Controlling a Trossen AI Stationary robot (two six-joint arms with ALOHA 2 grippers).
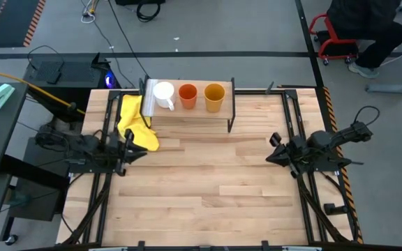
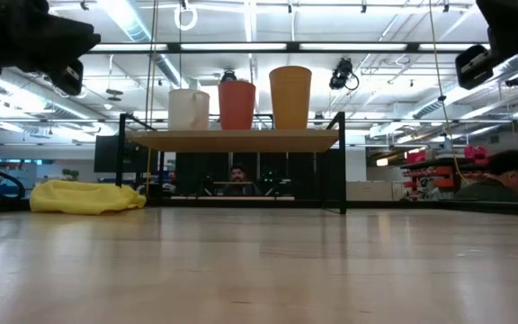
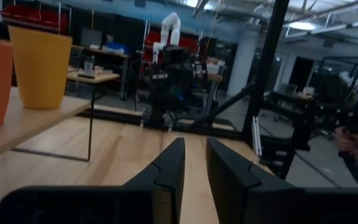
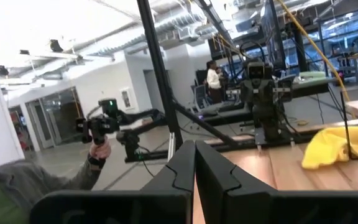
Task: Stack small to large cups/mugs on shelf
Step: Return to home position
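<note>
High view shows white mug (image 1: 163, 95), orange-red cup (image 1: 188, 95) and yellow-orange cup (image 1: 214, 97) ranked by size on the shelf (image 1: 194, 113), while left jaws, narrowly apart, and right jaws, together, park empty at worktop (image 1: 208, 181) edges.

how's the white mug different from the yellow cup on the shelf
Colour: the white mug is white, the yellow cup yellow-orange. Handle: the mug has one, the yellow cup shows none. Height: in the low view the yellow cup stands taller than the mug. Place: the mug ends the row nearer the yellow cloth, the yellow cup ends it on the far side, with the orange cup between. Both stand upright on the shelf.
</note>
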